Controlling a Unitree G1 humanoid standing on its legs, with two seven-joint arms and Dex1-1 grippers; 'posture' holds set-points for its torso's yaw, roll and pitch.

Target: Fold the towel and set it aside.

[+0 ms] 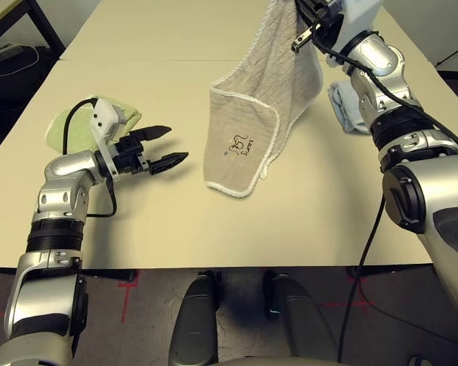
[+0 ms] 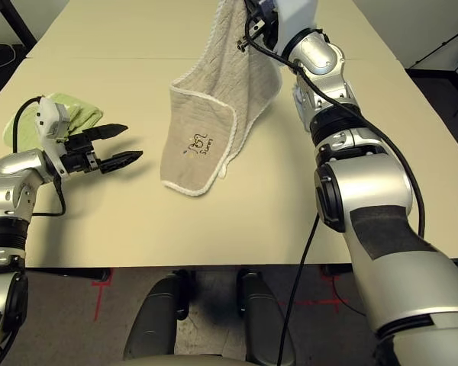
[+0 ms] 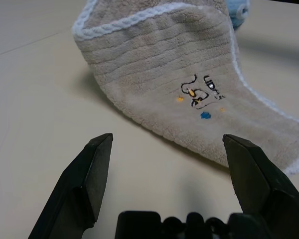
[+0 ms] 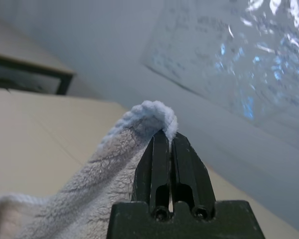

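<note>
Both my jaws differ: right ones pinch the soft, limp beige terry towel [image 1: 263, 107] by its white-stitched edge, hanging onto the pale surface [image 1: 160, 229], while left ones gape toward its lower corner.

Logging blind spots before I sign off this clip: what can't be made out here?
- Right gripper in the head views: top edge cuts it off.
- Beige towel: embroidered logo wording too small; its back hidden.
- Light blue towel: mostly behind the right arm.
- Light green towel: partly behind the left gripper.
</note>
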